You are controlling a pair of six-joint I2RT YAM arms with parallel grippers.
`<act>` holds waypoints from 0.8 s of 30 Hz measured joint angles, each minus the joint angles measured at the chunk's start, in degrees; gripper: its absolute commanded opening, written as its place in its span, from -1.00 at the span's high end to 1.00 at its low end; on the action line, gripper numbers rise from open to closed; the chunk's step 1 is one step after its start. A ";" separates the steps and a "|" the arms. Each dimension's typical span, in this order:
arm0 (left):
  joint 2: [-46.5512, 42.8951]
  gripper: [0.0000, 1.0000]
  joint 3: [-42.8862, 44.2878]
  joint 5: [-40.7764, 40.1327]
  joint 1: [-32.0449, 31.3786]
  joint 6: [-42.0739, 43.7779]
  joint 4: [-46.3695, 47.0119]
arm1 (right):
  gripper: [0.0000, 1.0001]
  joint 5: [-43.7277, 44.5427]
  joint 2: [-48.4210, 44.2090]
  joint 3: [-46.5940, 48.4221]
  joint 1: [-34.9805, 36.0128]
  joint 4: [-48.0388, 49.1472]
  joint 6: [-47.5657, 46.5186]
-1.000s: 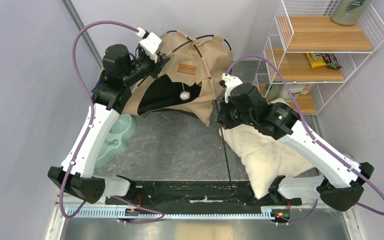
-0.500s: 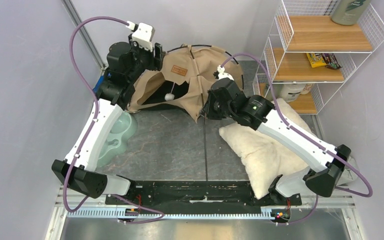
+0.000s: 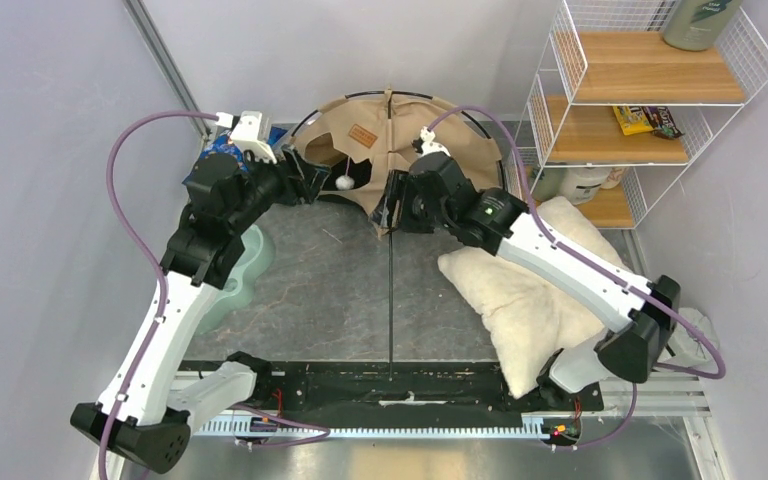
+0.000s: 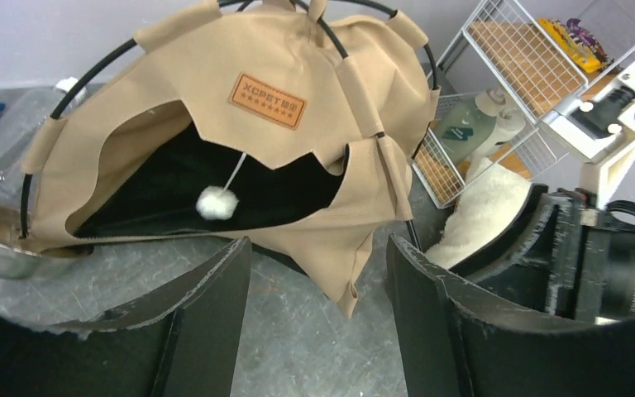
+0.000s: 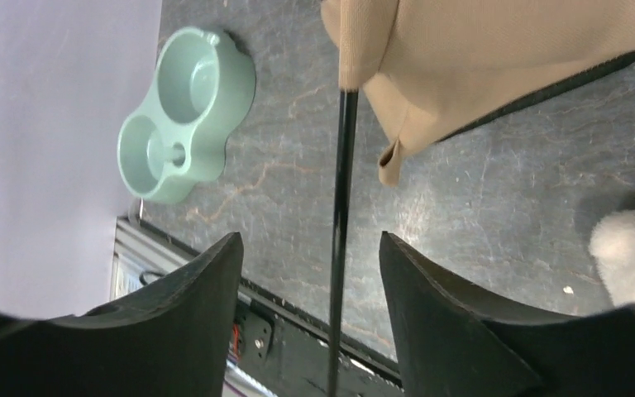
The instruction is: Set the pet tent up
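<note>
Against the back wall stands the tent: probably light, floppy canvas on springy poles, best taken at a pole sleeve. One pole trails out in front, loose between the fingers of the wide right gripper. Facing its doorway, the left gripper is wide and empty. Beside it lie a pillow, right, and a bowl, left; open tabletop in front.

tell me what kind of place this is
Likely a robot test cell staged as a pet corner: a tan pet tent, a green double feeding bowl, a fluffy white pillow, plain grey walls.
</note>
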 measured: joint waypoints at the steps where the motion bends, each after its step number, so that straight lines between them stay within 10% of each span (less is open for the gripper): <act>1: -0.76 -0.36 -0.92 0.00 -0.02 -0.33 -0.24 | -0.48 -1.18 -1.01 -1.16 0.00 0.37 -0.85; 11: -4.94 -0.36 -3.28 -2.58 -0.02 -0.42 -1.95 | -0.51 -17.42 -10.54 -15.91 0.44 1.33 -9.22; 24: -9.81 -0.36 -8.46 -4.63 -0.02 -0.50 -4.59 | -0.04 -24.13 -12.87 -33.83 11.04 12.63 -8.44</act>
